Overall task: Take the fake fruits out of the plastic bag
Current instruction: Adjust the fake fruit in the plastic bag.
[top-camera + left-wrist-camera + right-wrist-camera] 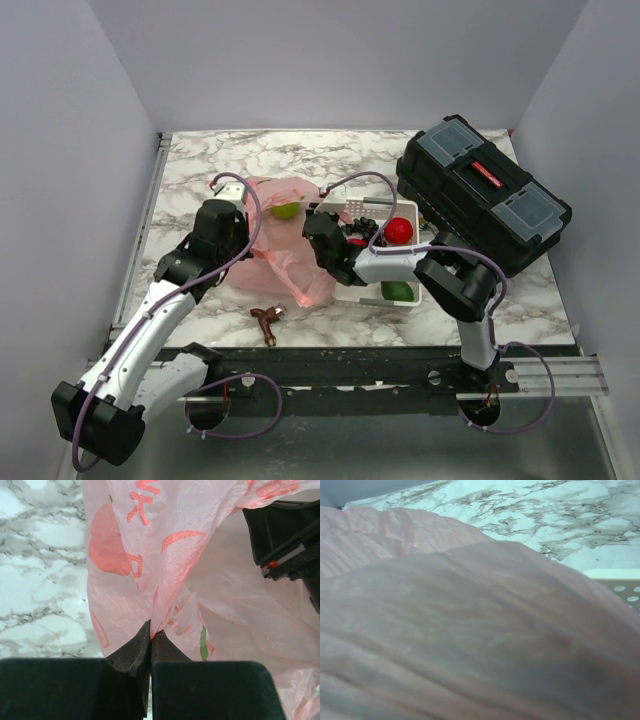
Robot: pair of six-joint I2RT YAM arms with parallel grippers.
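The pink plastic bag (283, 250) lies crumpled on the marble table, left of the white tray (408, 297). A light green round fruit (287, 210) shows at the bag's far opening. My left gripper (243, 232) is shut on a fold of the bag's film (165, 570), its tips pinched together (151, 630). My right gripper (320, 238) is pushed into the bag's right side; bag film (470, 630) covers its fingers. The tray holds the red apple (399, 231), black grape bunch (360, 236) and dark green oval fruit (397, 291). The orange is hidden.
A black toolbox (482, 190) stands at the back right, close to the tray. A small brown object (266, 322) lies near the table's front edge. Grey walls close in the left, back and right sides.
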